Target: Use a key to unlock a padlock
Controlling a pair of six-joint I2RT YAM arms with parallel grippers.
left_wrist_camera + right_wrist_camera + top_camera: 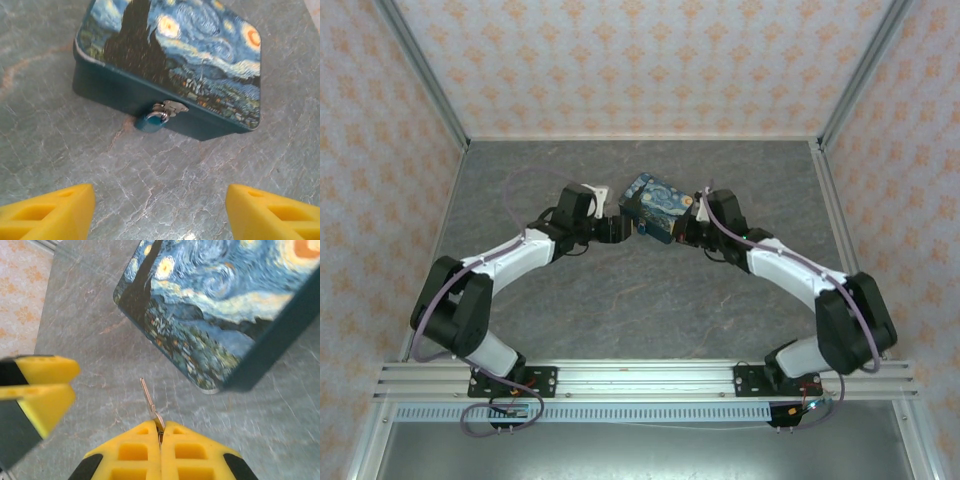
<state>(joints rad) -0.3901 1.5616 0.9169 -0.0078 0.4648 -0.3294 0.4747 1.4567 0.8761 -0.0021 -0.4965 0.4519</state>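
Grey marbled tabletop (620,300) runs between peach patterned walls (620,60), and the Starry Night tin (658,208) lies on it a little toward 12 o'clock from the table's centre. In the top view the left gripper (618,226) sits at the tin's 9 o'clock side and the right gripper (686,232) at its 3 o'clock side, both close to it.

From the left wrist, the padlock (150,121) hangs from a small metal hasp (172,106) on the tin's dark side wall, its teal body low against the tabletop. It lies at 12 o'clock from the left gripper (160,207), whose yellow fingers (50,212) stand wide apart with nothing between them, short of the lock.

From the right wrist, the right gripper (161,426) is pressed closed on the key (149,401). The thin blade sticks out from the fingertips toward 11 o'clock, its tip over bare tabletop and apart from the tin, which fills the 1 o'clock part of that view. One yellow finger of the left gripper shows at 9 o'clock there
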